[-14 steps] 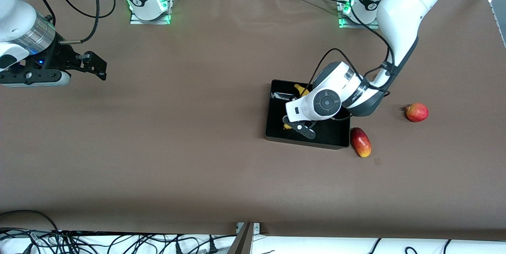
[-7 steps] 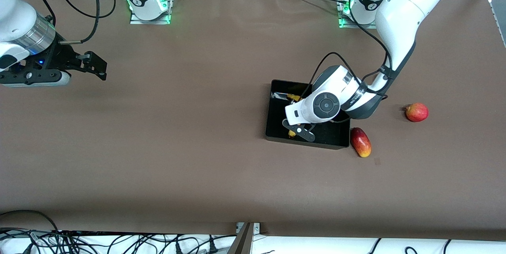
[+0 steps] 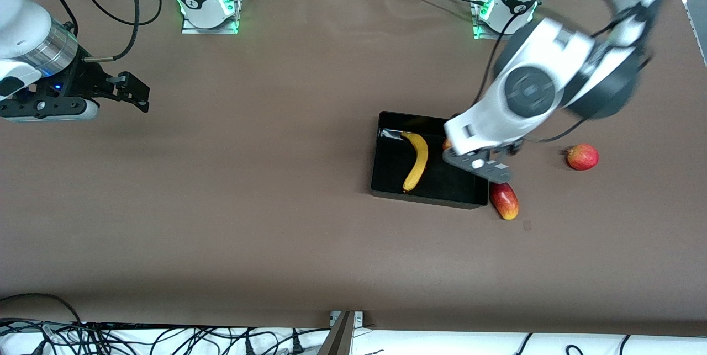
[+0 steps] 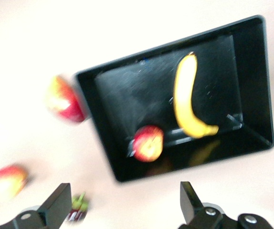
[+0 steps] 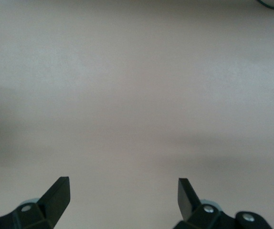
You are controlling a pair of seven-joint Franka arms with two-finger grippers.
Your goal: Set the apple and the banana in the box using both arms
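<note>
- Our left hand (image 3: 476, 165) hangs over the box (image 3: 386, 175), at its edge toward the left arm's end, fingers (image 4: 56, 211) spread and holding nothing.
- The banana (image 3: 417, 159) lies in the box; the apple (image 4: 148, 143) lies in it too, near one corner.
- Our right hand (image 3: 130, 91) waits spread over bare worktop (image 3: 248, 206), well apart from the box.
- Just beside the box lies an oblong fruit (image 3: 504, 200); a round fruit (image 3: 582, 157) lies farther toward the left arm's end.

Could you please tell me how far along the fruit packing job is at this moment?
It looks essentially done. The banana lies flat in the box, and the apple sits in it too, beside the banana. Nothing is in hand: the left gripper is open and empty above the box's edge, and the right gripper waits open over bare table. Only pulling the arms away seems left.
</note>
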